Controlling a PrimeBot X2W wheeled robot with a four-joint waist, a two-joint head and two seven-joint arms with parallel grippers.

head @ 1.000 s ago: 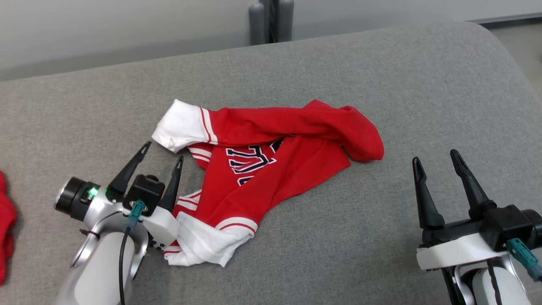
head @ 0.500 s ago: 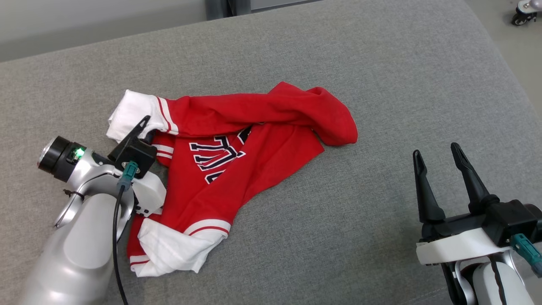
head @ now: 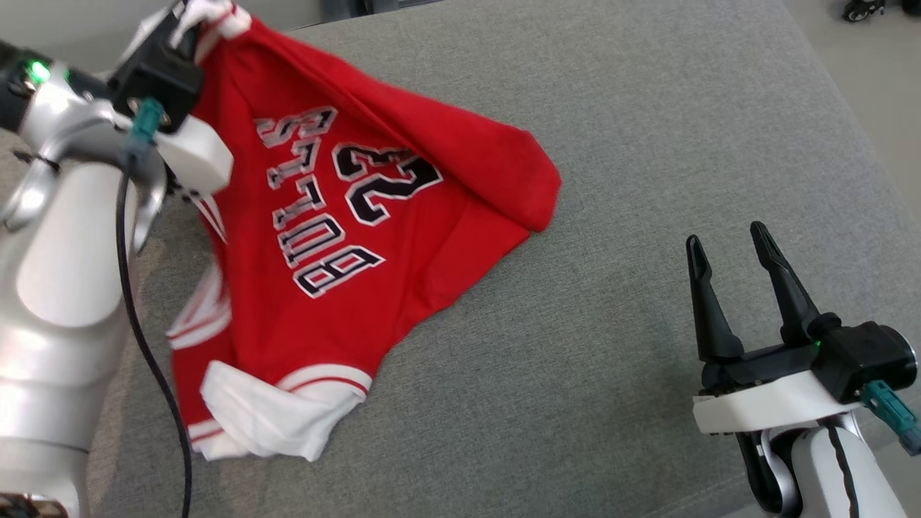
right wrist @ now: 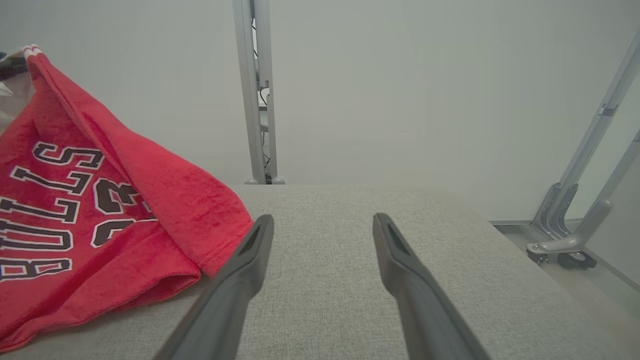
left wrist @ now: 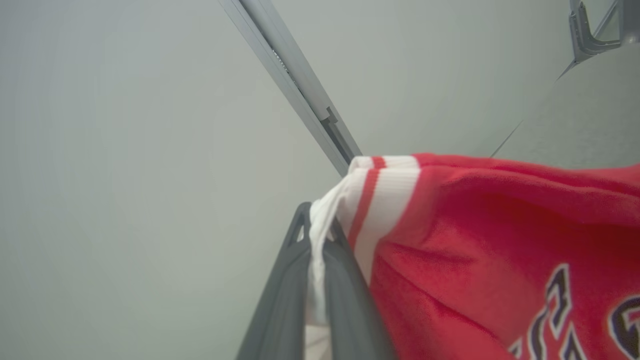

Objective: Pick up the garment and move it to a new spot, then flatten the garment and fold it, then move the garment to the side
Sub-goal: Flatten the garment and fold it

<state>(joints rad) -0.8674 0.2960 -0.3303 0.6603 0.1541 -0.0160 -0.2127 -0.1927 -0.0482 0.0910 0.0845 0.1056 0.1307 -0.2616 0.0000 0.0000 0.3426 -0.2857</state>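
While garment (head: 446,216) hangs, reading BULLS, 23

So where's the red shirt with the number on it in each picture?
Head view: the red fabric jersey with black lettering spreads across the left half.
Left wrist view: lower right, pinched in the left claw.
Right wrist view: far left edge.
Shared landmark: its white red-striped cuff.

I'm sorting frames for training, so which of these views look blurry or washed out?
Head view: left gripper and garment edges are motion-smeared, lettering legible. Left wrist view: fingers soft, wall behind hazy. Right wrist view: crisp, evenly lit, no glare.
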